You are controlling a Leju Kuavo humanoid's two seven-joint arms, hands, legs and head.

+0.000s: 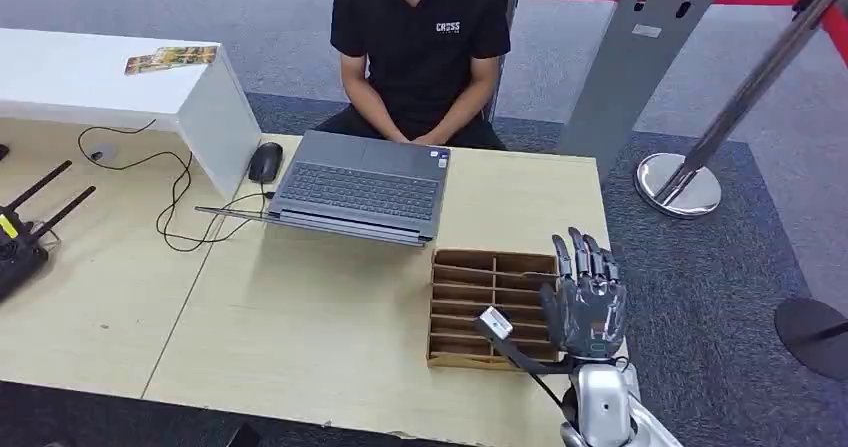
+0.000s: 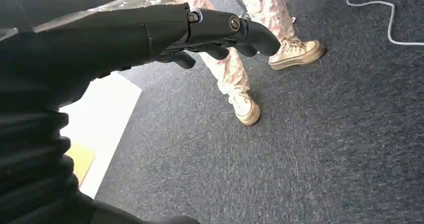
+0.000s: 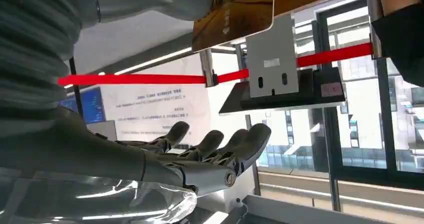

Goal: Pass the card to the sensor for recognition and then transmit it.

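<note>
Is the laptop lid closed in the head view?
No. The laptop lies open on the table, its keyboard facing up in front of the seated person.

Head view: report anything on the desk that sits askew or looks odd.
The laptop sits turned at an angle to the desk edge, its near corner overhanging the seam between tabletops. A black cable loops loosely beside it. The wooden tray lies square.
</note>
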